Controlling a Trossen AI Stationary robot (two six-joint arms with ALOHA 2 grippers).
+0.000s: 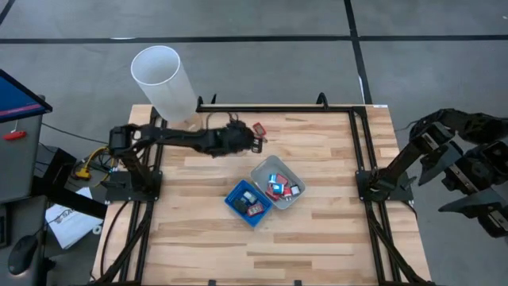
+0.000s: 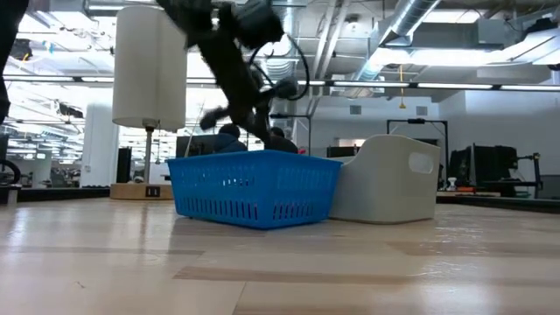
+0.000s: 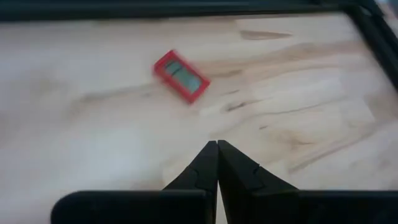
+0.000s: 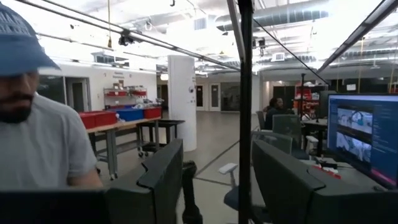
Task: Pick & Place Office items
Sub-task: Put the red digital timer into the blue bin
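My left gripper (image 1: 255, 144) is shut and empty over the far middle of the table, with its fingertips (image 3: 217, 149) closed together. One small red block-like office item (image 3: 181, 75) lies flat on the wood just beyond them, also visible from above (image 1: 259, 128). Several more small red, blue, white and black items lie in the blue tray (image 1: 248, 202) and the clear-grey tray (image 1: 278, 183). In the low view the left arm (image 2: 241, 79) comes down behind the blue tray (image 2: 254, 188). My right gripper (image 4: 217, 144) is open and parked off the table's right side.
A tall white cylinder (image 1: 163, 79) on a wooden base stands at the far left corner, close to the left arm. The two trays sit touching near the table's middle. Black frame rails (image 1: 278, 110) run along the far, left and right edges. A person (image 4: 37, 137) shows in the right wrist view.
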